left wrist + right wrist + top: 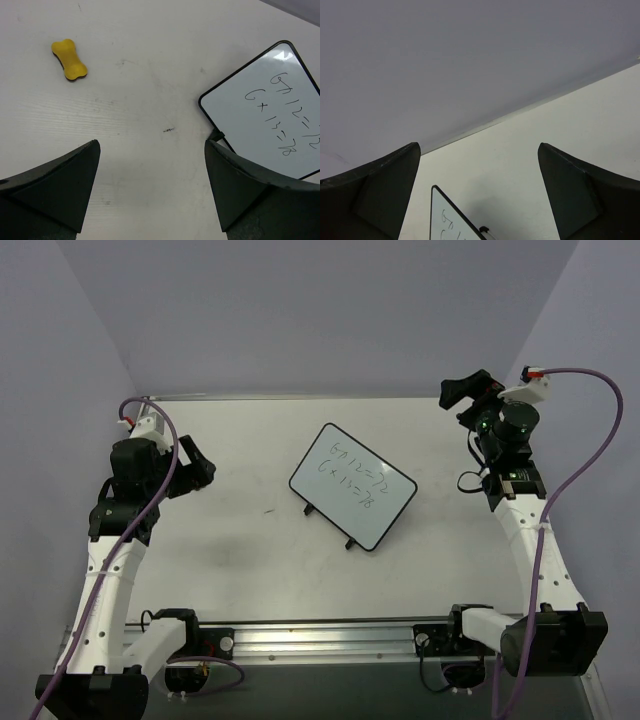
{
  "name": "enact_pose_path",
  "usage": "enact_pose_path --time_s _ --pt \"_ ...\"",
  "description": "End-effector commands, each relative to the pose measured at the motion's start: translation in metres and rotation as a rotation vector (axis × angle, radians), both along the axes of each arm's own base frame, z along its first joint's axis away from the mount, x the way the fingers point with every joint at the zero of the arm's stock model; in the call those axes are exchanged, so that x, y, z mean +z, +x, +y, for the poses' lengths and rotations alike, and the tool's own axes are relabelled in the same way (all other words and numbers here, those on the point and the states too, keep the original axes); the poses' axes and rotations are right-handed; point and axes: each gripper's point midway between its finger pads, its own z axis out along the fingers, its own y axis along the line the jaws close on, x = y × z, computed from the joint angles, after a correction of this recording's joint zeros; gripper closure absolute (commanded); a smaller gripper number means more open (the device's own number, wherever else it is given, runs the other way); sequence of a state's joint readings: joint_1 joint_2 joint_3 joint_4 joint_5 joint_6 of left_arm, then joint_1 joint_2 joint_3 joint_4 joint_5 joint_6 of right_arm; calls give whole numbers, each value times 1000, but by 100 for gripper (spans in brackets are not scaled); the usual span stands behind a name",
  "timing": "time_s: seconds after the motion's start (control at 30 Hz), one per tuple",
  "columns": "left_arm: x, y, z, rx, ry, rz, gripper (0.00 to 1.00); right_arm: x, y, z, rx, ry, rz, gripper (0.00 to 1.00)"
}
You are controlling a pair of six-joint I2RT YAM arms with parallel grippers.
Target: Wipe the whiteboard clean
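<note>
The whiteboard (352,486) lies at an angle in the middle of the table, black-framed, with two lines of dark handwriting on it. It also shows in the left wrist view (270,110) and, as a corner, in the right wrist view (445,222). A yellow bone-shaped eraser (69,59) lies on the table; I cannot find it in the top view. My left gripper (195,472) (151,145) is open and empty, left of the board. My right gripper (465,390) (478,147) is open and empty, raised at the back right.
White table (250,560) with grey walls on three sides. A small dark scuff (169,130) marks the table left of the board. A metal rail (330,635) with the arm bases runs along the near edge.
</note>
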State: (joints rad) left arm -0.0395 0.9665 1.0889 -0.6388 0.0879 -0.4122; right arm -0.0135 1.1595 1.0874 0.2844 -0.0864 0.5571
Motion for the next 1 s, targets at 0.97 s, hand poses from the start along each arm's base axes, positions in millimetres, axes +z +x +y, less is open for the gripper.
enact_pose_path --time_s 0.97 --pt "-129 136 99 519 200 401 20 -42 6 14 76 62 120 0"
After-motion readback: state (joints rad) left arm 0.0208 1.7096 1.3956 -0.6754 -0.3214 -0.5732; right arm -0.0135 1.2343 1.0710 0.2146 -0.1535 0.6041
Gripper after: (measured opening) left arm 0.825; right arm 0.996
